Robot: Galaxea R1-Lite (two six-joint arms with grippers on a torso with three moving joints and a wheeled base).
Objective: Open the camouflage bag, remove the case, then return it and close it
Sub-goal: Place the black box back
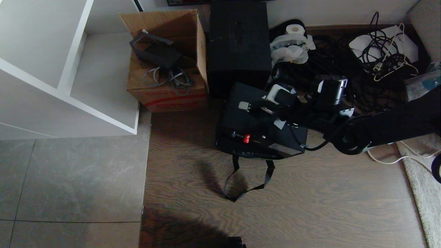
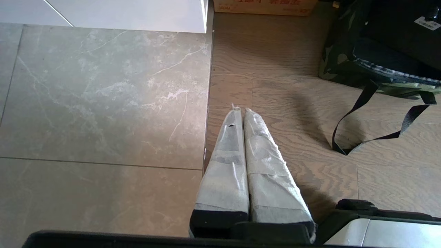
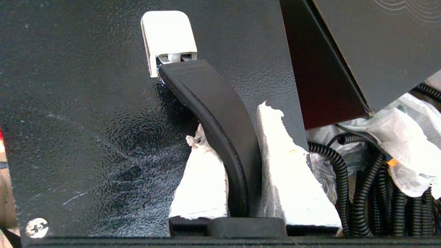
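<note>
Strap handle (image 3: 220,120) of the case (image 1: 255,117) sits between the padded fingers (image 3: 293,172) of the right end effector (image 3: 237,179), pinched narrow across its black band, with the handle's silver-white end cap (image 3: 168,38) further along the band from the grip. Taking the case as landmark: its long axis runs from side to side, and the handle lies left to right across the lid, near its back edge, so the right end effector reaches in over the case's right edge, gripping in line with the handle. The red latch (image 1: 246,139) sits on the case's lid, near the front edge, toward the robot. The camouflage bag (image 2: 348,65) lies under and around the case; from the left wrist its green-and-black wall and zip edge show beneath the case, and one black bag strap (image 1: 246,182) trails onto the floor in front. Whether the case rests fully inside the bag or is partly lifted, I cannot tell.

The left end effector (image 2: 241,113) hangs well to the left of the case, over the seam between tile and wood, its wrapped fingers pressed together on nothing. The right arm is plainly the nearer.

Left of the case stands a cardboard box (image 1: 168,69); to its right, a tangle of cables (image 1: 379,62) and a rug edge (image 1: 423,179). By my judgement the freest room is straight up and forward.
</note>
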